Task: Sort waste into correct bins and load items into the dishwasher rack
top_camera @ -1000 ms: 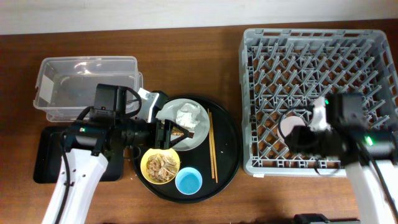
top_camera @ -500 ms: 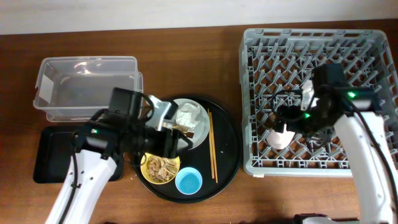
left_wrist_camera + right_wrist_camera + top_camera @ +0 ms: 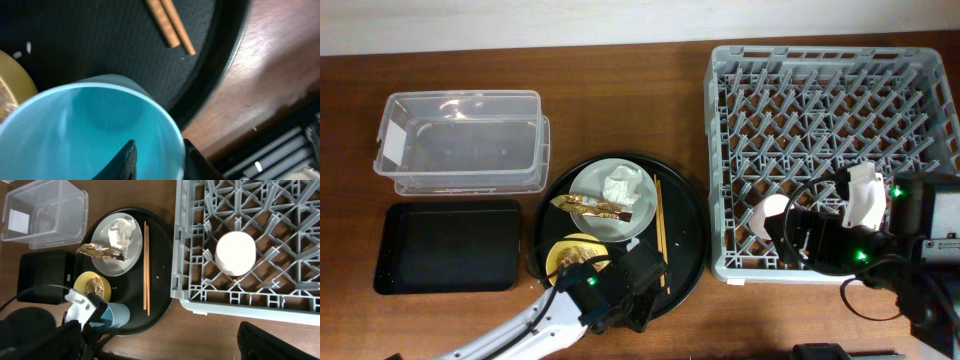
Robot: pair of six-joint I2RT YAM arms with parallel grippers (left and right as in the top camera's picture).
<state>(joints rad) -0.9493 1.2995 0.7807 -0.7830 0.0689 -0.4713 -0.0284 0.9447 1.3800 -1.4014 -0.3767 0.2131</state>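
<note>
My left claw is closing on the rim of the blue cup (image 3: 90, 125), one finger inside, over the round black tray (image 3: 100, 40) beside the yellow bowl (image 3: 12, 75). In the rack (image 3: 290, 210) the pink cup (image 3: 235, 253) stands inverted. My right claw (image 3: 795, 240) is wide open above the rack.

Pale blue cup (image 3: 95, 125) at the left claw (image 3: 161, 161); black round tray (image 3: 100, 45) beneath, brown chopsticks (image 3: 167, 25) just beyond, yellow bowl (image 3: 12, 75) beside. Farther off: grey rack (image 3: 820, 100), pale pink cup (image 3: 235, 252), grey-green plate (image 3: 117, 266), white tissue (image 3: 122, 232), brown-and-gold wrapper (image 3: 100, 251), reddish woodgrain desk (image 3: 620, 100).
</note>
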